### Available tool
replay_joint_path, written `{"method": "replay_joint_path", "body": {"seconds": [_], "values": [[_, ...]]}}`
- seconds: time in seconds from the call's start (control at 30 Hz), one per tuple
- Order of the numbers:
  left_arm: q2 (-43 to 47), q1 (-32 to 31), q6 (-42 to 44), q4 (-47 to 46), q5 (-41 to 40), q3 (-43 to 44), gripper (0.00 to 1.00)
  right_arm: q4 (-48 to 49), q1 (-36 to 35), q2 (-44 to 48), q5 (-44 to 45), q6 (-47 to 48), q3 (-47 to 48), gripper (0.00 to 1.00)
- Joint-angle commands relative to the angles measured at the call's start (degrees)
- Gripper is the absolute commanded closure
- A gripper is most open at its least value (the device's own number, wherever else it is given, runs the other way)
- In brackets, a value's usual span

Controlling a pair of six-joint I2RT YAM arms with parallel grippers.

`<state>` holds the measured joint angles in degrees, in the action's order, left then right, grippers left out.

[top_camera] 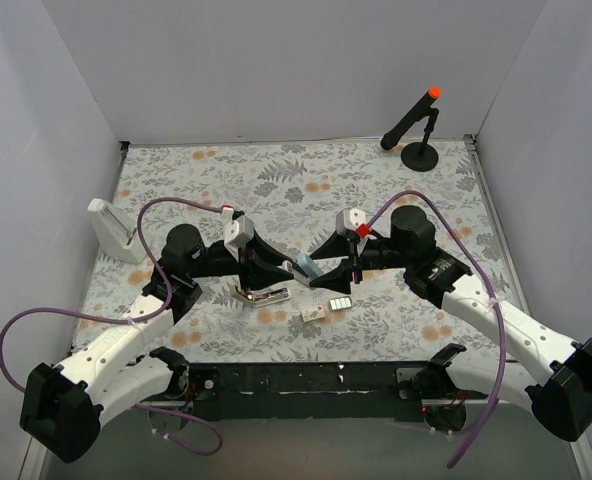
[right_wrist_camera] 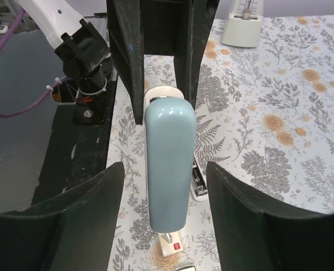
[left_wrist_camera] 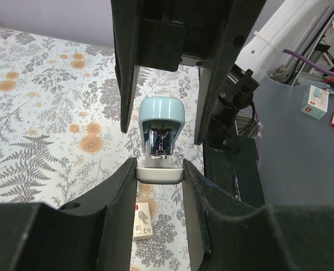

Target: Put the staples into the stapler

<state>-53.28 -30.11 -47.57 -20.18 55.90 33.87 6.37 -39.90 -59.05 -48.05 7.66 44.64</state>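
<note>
Evidently the step in hand is getting the pale-blue-and-white plastic stapler (right_wrist_camera: 168, 169) held open for loading. To do it well, I judge, its white base must be held firmly in the left claw above the floral-patterned tablecloth (top_camera: 396, 190) so it cannot shift. The blue lid should be swung back far enough that the metal channel lies fully exposed before any reach for a row.

The silvery-white staple rows (top_camera: 339, 303), in their tiny dark-rimmed tray, lie on the cloth at between four and five o'clock from the stapler, untouched. The small beige cardboard box (top_camera: 314, 313) sits just beside the tray, at its eight o'clock.

The left claw (left_wrist_camera: 159, 164) is narrowed onto the white base, its fingers (left_wrist_camera: 119, 203) pressed against both sides. The right claw (right_wrist_camera: 166, 141) stands apart around the blue lid, with a gap showing on each side, and holds nothing.
</note>
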Motion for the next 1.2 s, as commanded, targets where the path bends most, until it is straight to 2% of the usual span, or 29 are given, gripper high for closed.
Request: {"method": "replay_joint_path", "body": {"seconds": [0.0,0.2,0.6,0.7,0.8,0.83,0.93,1.07,1.17], "values": [[-0.42,0.05,2.31,4.88,-2.2,3.48,1.0,0.31,-0.35,0.34,1.38,0.34,4.84,0.3],[-1.13,0.05,3.27,6.56,-1.94,4.28,1.0,-1.62,-0.97,-2.91,1.38,-0.19,8.88,0.3],[-0.86,0.05,4.68,7.35,-0.53,4.37,1.0,-4.35,-1.58,-7.05,0.68,-0.81,12.13,0.41],[-0.87,0.05,4.94,7.35,0.09,4.37,1.0,-4.61,-1.67,-7.22,0.68,-1.07,12.31,0.51],[-0.6,0.05,5.38,7.7,0.09,4.28,1.0,-4.7,-1.58,-6.87,0.86,-0.98,12.22,0.68],[-0.25,0.05,5.65,7.79,0.17,4.28,1.0,-4.61,-1.67,-6.61,0.77,-0.98,11.96,0.81],[1.41,0.05,6.44,8.4,0.35,3.93,1.0,-4.35,-1.67,-5.03,2.78,-0.89,11.26,0.99],[5.1,0.22,6.79,8.06,-2.98,2.79,1.0,-4.35,-0.19,-1.87,2.7,-1.24,9.33,0.99],[7.21,1.1,3.99,3.6,-4.66,1.12,1.0,-1.11,2.18,1.47,0.51,-3.7,7.31,0.99]]}}
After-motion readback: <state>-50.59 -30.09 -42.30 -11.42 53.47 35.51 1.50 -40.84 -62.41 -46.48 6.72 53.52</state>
